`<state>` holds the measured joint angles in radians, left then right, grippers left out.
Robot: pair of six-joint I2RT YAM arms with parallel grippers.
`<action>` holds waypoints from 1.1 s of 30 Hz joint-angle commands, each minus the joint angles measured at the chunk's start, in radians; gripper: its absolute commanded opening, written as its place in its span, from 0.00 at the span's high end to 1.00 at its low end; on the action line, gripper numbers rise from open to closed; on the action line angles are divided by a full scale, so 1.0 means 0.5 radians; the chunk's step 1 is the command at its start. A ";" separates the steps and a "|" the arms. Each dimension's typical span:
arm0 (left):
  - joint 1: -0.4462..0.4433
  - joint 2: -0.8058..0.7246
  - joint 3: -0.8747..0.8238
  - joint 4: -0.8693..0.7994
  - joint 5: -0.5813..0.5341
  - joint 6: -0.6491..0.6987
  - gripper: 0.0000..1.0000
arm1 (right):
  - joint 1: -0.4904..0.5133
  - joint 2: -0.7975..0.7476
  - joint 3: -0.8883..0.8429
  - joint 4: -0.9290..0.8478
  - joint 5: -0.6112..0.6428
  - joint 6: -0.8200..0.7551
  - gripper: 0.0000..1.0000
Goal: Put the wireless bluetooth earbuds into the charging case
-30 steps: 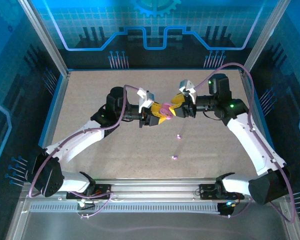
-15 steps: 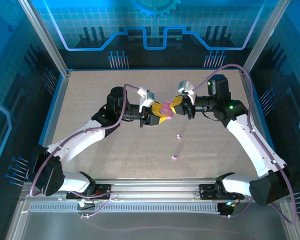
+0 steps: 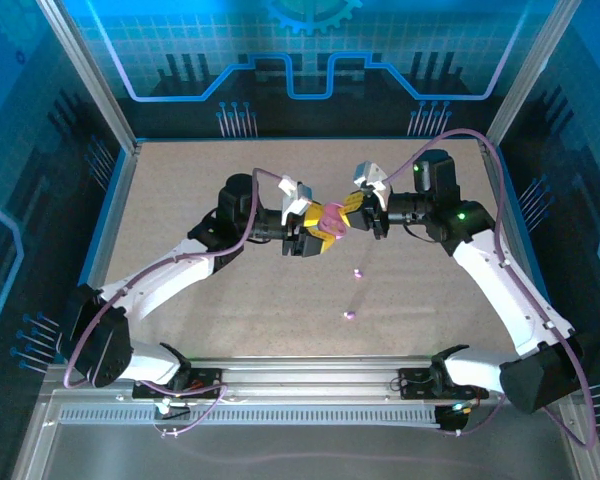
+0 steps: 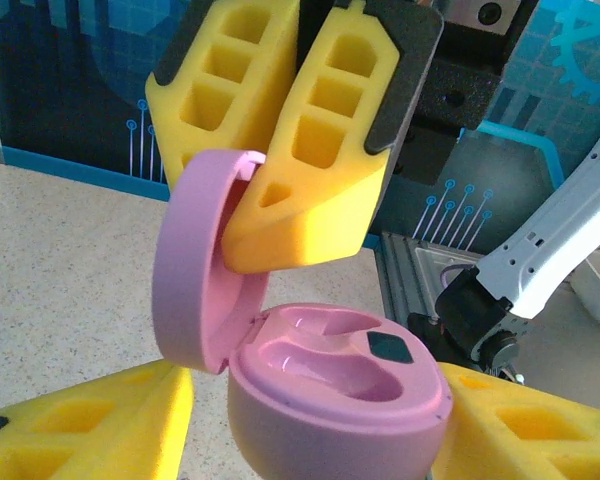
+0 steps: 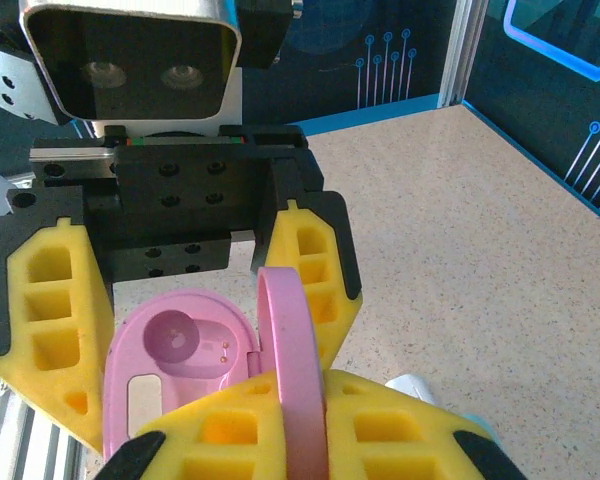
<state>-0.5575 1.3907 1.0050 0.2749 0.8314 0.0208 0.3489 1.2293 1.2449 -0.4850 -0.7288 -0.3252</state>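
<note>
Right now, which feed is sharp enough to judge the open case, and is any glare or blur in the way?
Left wrist: pink charging case sharp and evenly lit, only a soft sheen on its wells. Right wrist: case crisp, its lid edge-on. Top external: case tiny, loose earbuds mere specks; no glare.

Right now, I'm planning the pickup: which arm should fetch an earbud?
Probably left: right pincer holds the charging case by its lid; left pincer is open around it, freer to reach the earbuds.
</note>
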 commanded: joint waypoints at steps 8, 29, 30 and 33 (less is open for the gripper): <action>-0.026 0.044 0.039 0.042 0.037 -0.020 0.39 | 0.068 -0.022 0.036 0.005 0.065 -0.021 0.85; -0.026 0.032 0.042 0.006 0.031 0.003 0.65 | 0.075 -0.021 0.065 -0.006 0.089 -0.012 0.78; -0.027 0.030 0.037 0.025 0.028 -0.005 0.66 | 0.073 -0.021 0.070 -0.009 0.095 -0.002 0.78; -0.027 0.026 0.018 0.068 0.028 -0.020 0.67 | 0.067 -0.022 0.080 0.006 0.137 0.046 0.73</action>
<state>-0.5671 1.4021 1.0054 0.2714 0.8391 0.0242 0.3725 1.2297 1.2495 -0.4854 -0.6785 -0.3210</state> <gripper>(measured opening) 0.398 0.266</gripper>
